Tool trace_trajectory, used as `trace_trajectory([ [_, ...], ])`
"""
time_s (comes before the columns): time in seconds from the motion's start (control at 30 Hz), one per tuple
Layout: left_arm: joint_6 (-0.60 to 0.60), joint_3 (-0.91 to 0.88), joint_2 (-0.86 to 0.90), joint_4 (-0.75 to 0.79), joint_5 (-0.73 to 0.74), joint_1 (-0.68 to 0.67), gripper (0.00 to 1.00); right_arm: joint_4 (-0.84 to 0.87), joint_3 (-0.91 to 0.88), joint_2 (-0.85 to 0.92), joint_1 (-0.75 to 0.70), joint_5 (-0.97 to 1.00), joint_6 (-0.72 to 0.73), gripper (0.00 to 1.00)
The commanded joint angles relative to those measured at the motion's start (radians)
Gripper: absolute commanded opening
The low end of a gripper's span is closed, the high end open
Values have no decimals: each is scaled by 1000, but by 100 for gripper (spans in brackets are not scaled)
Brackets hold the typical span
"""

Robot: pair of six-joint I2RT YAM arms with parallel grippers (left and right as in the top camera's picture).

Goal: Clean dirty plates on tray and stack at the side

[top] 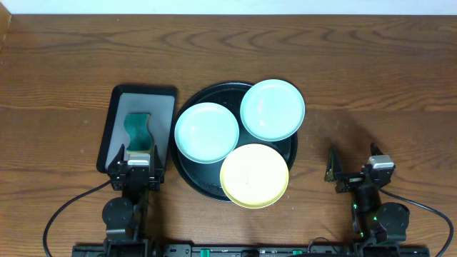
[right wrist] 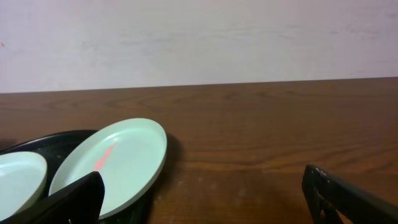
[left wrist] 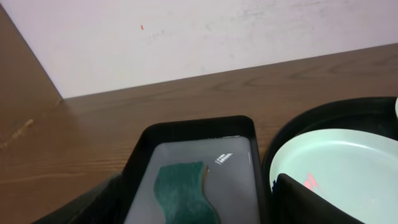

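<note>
Where a flat grey tray (top: 166,107) lies left of centre, the left gripper (top: 140,157) sits over its near end, reaching in from the near edge and pointing away. Its jaws are spread wide and hold nothing. A wavy green sponge (top: 139,130) lies on the grey tray just beyond the fingertips.

Just to the right is the black tray (top: 187,177). The left mint plate (top: 206,132) lies on it, marked with a small red smear and apart from the left jaws. Nearer, the yellow plate (top: 254,175) overhangs the black rim. Farther right, the right mint plate (top: 272,108) rests tilted on the far rim, with an orange-red streak across it.

The right gripper (top: 333,170) is well right of the tray, well above bare table (top: 371,64) – its fingers are splayed wide and empty. The tilted mint plate lies ahead and to the left of its jaws.
</note>
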Motion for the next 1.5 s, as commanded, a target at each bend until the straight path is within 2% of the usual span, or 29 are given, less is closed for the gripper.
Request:
trace_trajectory([
  [0.0, -48, -8, 9, 13, -16, 3, 75, -1, -2, 5, 5, 45, -16, 99],
  [0.13, -47, 15, 10, 125, -63, 5, 75, 27, -2, 5, 5, 85, -74, 99],
  [0.4, -48, 213, 77, 137, -79, 5, 75, 183, 23, 21, 5, 84, -93, 99],
  [0.6, -47, 418, 268, 64, -76, 5, 75, 182, 161, 127, 5, 84, -93, 99],
  [0.7, -47, 541, 384, -10, -21, 5, 75, 177, 256, 226, 5, 69, -93, 99],
  [0.73, -47, 632, 452, -62, 21, 5, 75, 162, 326, 303, 5, 55, -93, 99],
  [0.87, -47, 831, 592, -207, 42, 5, 75, 45, 519, 509, 5, 14, -93, 99],
  [1.0, -47, 1053, 744, -418, 45, 5, 75, -111, 726, 726, 5, -36, -94, 99],
  [1.23, -47, 1428, 1036, -810, 53, 5, 75, -468, 1132, 1126, 5, -175, -113, 99],
  [1.37, -48, 1560, 1191, -973, 130, 5, 75, -688, 1338, 1315, 5, -220, -113, 99],
  [1.47, -48, 1566, 1264, -986, 202, 5, 75, -786, 1435, 1426, 5, -230, -111, 99],
])
